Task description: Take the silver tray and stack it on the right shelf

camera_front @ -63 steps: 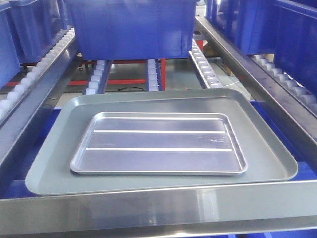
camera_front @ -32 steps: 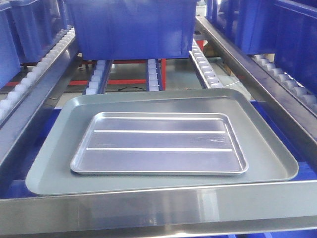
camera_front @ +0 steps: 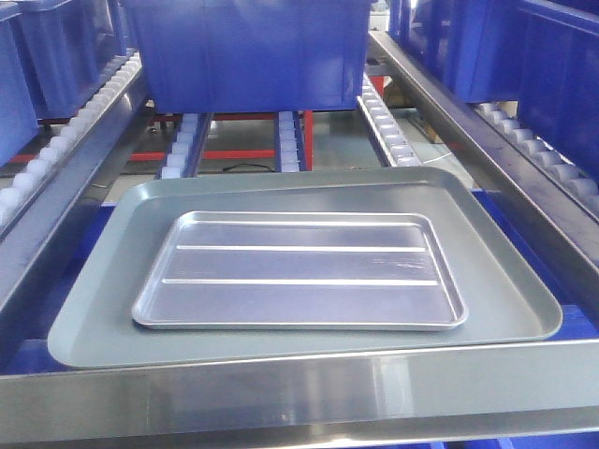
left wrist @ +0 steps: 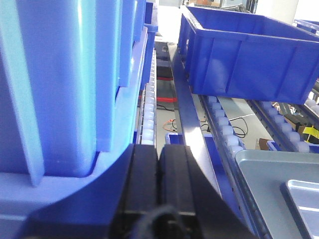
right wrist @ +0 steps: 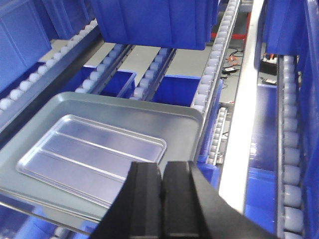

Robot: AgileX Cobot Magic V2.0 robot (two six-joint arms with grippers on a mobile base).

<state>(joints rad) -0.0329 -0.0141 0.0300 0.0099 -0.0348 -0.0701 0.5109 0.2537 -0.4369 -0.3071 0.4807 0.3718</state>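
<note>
The silver tray (camera_front: pixel 299 271), shiny with two raised ribs, lies flat inside a larger dull grey-green tray (camera_front: pixel 89 327) on the rack's middle lane. It also shows in the right wrist view as the silver tray (right wrist: pixel 89 154), and one corner of the silver tray (left wrist: pixel 305 199) shows in the left wrist view. The right shelf (camera_front: pixel 552 168) is the roller lane beyond the steel rail, with the same right shelf (right wrist: pixel 290 149) running along the right. My left gripper (left wrist: pixel 158 149) is shut and empty, left of the trays. My right gripper (right wrist: pixel 162 169) is shut and empty, in front of the trays, at their right.
A broad steel front bar (camera_front: pixel 299 388) crosses in front of the trays. A blue bin (camera_front: pixel 248 51) sits behind them on the rollers. More blue bins (left wrist: pixel 65 84) crowd the left lane, and others (camera_front: pixel 552 65) stand on the right lane. Steel rails (right wrist: pixel 244 99) divide the lanes.
</note>
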